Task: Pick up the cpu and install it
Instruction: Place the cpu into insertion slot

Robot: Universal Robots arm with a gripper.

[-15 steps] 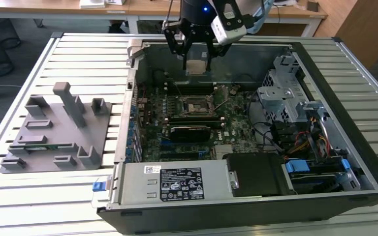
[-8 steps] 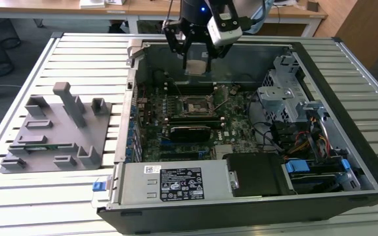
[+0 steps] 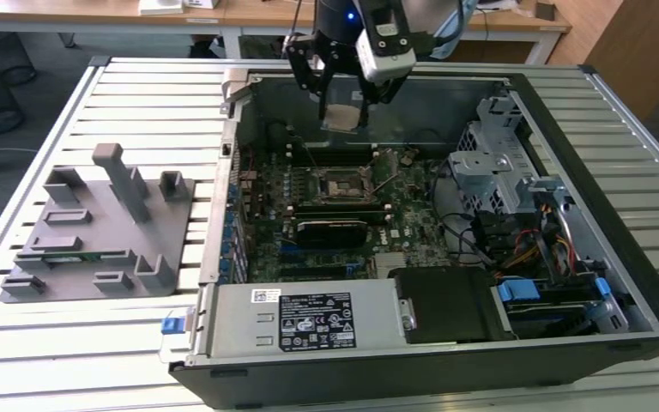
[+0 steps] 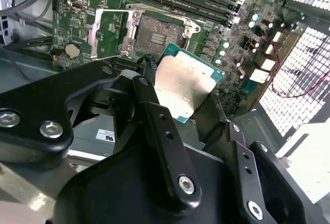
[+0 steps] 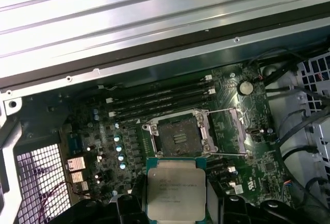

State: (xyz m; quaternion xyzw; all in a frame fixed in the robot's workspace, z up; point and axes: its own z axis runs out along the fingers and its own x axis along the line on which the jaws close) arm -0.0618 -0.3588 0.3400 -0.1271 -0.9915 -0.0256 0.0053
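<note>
Claw (image 3: 342,106) grips the cpu (image 5: 176,190) by two opposite edges, probably to keep it level; the open socket (image 3: 339,184) lies at six o'clock in the exterior view.

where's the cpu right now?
The cpu is held in the gripper above the motherboard, beside the open socket in both wrist views.

Dull silver metal-topped cpu (image 5: 176,190)

cpu (image 5: 176,190) in tool (image 3: 343,106) over motherboard (image 3: 415,193), socket (image 3: 339,183) on motherboard, motherboard inside case (image 3: 444,365)
</note>
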